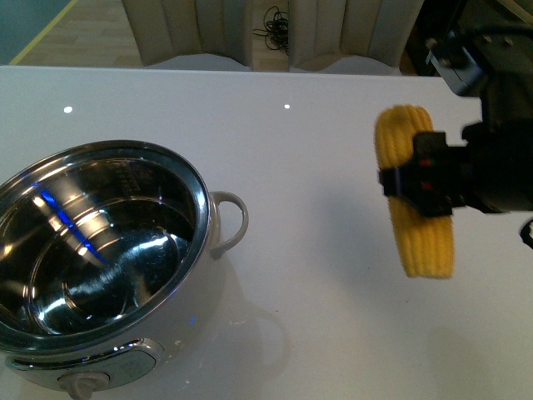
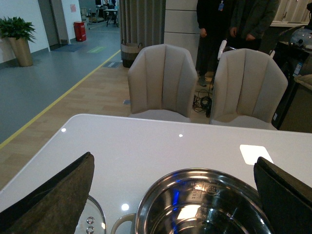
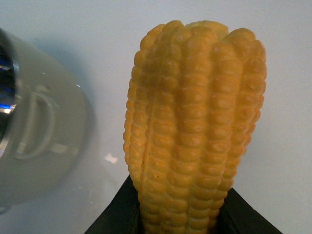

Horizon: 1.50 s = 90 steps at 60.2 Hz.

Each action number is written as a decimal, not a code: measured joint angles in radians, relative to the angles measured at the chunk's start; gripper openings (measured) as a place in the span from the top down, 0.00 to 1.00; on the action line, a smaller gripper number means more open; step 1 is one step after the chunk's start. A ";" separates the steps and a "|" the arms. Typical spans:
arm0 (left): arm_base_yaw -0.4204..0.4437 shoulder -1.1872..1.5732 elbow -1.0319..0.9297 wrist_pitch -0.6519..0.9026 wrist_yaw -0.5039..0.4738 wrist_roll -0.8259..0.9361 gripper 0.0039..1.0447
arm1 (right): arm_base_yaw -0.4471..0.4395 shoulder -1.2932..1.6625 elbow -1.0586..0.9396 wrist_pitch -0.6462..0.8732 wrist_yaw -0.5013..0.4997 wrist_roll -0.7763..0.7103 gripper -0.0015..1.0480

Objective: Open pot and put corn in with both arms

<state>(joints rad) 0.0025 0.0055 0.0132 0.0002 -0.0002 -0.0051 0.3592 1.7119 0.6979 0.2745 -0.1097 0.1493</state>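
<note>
Corn crosswise in right gripper

White glossy desk with ceiling-light glints. Two beige padded chairs behind it, cables on the floor between them. Wood floor, yellow line, grey-blue floor beyond. Potted plant far corner.

The right claw is showing matt black, blocky fingers, with small red marks standing out on the block just behind them. Further back, a bulky black housing is looming, with a thin black cable trailing beside it. The left claw is wearing dark, felt-like wedge pads.
</note>
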 joint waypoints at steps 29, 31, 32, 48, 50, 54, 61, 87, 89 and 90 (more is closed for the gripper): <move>0.000 0.000 0.000 0.000 0.000 0.000 0.07 | 0.196 0.173 0.350 -0.050 -0.042 0.265 0.78; 0.000 0.000 0.000 0.000 0.000 0.000 0.07 | 0.205 0.185 0.368 -0.053 -0.047 0.277 0.78; 0.000 0.000 0.000 0.000 0.000 0.000 0.07 | 0.211 0.194 0.379 -0.055 -0.049 0.283 0.78; 0.000 0.000 0.000 0.000 0.000 0.000 0.07 | 0.250 0.282 0.486 -0.080 -0.063 0.343 0.78; 0.000 0.000 0.000 0.000 0.000 0.000 0.07 | 0.254 0.294 0.496 -0.081 -0.066 0.350 0.78; 0.000 0.000 0.000 0.000 0.000 0.000 0.07 | 0.262 0.317 0.517 -0.085 -0.076 0.364 0.78; 0.000 0.000 0.000 0.000 0.000 0.000 0.07 | 0.278 0.352 0.551 -0.092 -0.088 0.391 0.78; 0.000 0.000 0.000 0.000 0.000 0.000 0.07 | 0.325 0.470 0.654 -0.113 -0.110 0.459 0.79; 0.000 0.000 0.000 0.000 0.000 0.000 0.07 | 0.330 0.475 0.657 -0.113 -0.114 0.462 0.79; 0.000 0.000 0.000 0.000 0.000 0.000 0.07 | 0.333 0.477 0.659 -0.113 -0.116 0.464 0.79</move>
<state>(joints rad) 0.0025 0.0055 0.0132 0.0002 -0.0002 -0.0051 0.6918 2.1887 1.3567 0.1612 -0.2256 0.6136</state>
